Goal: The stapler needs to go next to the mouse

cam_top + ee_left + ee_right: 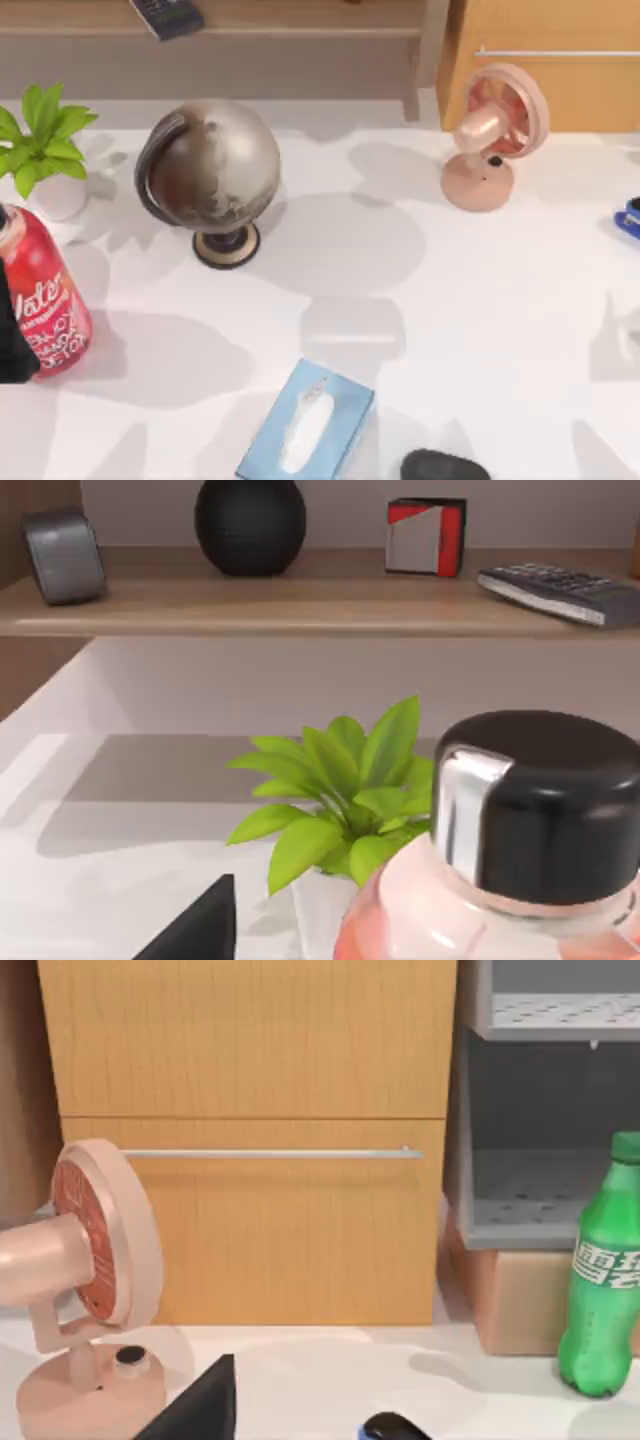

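Stapler (628, 217): at the bench's (480, 300) right edge, partly cut off.
Mouse (445, 465): at the front edge, beside the tissue box (306, 422).
My hands: whether open or closed, I cannot tell.

The bright-blue stapler (629, 219) with its dark top part lies at the far right edge of the white worktop (480, 300), partly cut off, well apart from the black rounded mouse (445, 466) resting at the near edge, right of centre.
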`<state>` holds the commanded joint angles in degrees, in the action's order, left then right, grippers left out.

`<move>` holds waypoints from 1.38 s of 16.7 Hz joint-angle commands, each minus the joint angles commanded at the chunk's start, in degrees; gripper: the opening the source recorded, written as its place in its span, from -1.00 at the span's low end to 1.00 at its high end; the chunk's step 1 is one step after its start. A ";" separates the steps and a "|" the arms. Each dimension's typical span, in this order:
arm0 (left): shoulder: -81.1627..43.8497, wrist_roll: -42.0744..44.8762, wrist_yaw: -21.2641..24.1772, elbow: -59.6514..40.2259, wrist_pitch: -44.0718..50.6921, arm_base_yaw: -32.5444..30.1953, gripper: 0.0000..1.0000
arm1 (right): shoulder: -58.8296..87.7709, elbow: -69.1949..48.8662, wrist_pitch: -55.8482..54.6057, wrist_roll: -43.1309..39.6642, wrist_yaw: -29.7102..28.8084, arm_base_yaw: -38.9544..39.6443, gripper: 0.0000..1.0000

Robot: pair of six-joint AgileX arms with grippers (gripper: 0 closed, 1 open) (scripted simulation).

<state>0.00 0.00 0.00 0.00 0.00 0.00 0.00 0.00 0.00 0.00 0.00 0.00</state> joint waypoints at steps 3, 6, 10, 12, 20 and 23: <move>0.00 0.00 0.00 0.00 0.00 0.00 1.00 | 0.56 -0.47 0.35 -0.25 0.02 0.01 1.00; 0.00 0.00 0.00 0.00 0.00 0.00 1.00 | 5.77 -4.75 3.48 -2.53 0.14 -0.04 1.00; 0.00 0.00 0.00 0.00 0.00 0.00 1.00 | 20.99 -17.15 11.58 -8.54 0.26 -0.31 1.00; 0.00 0.00 0.00 0.00 0.00 0.00 1.00 | 31.84 -25.23 16.75 -12.42 0.26 -0.53 1.00; 0.00 0.00 0.00 0.00 0.00 0.00 1.00 | 76.83 -60.46 39.58 -29.46 -0.01 -1.76 1.00; 0.00 0.00 0.00 0.00 0.00 0.00 1.00 | 92.37 -72.95 47.53 -35.38 -0.07 -2.19 1.00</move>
<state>0.00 0.00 0.00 0.00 0.00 0.00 92.37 -72.95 47.53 -35.38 -0.07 -2.19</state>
